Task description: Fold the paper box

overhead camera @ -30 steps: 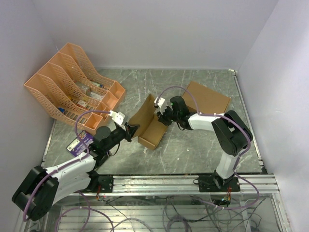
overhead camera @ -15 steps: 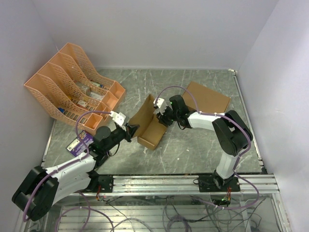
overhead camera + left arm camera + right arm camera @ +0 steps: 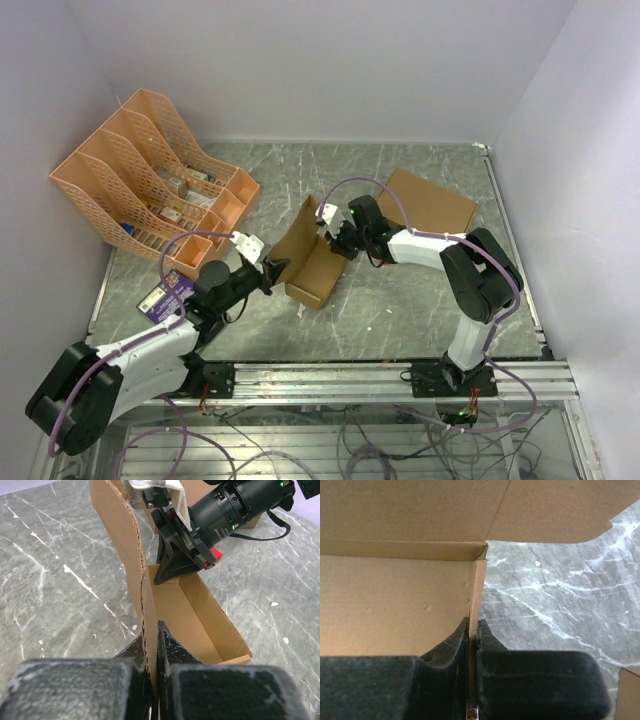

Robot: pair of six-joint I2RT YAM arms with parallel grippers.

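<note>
Our right claw [image 3: 334, 242] newly re-pinching the paper box [image 3: 318, 272] wall at two o'clock, left claw [image 3: 276, 268] pinching its nine-o'clock flap.

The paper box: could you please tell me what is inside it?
The paper box shows a bare floor, plus one finger of the right gripper pinching its far wall. The right gripper hides the far corner.

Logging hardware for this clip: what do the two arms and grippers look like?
The left arm and right arm have white links and black joints, each trailed by a purple cable. The left gripper and right gripper have black wedge-shaped fingers and a white camera mount. The right one shows a green light.
</note>
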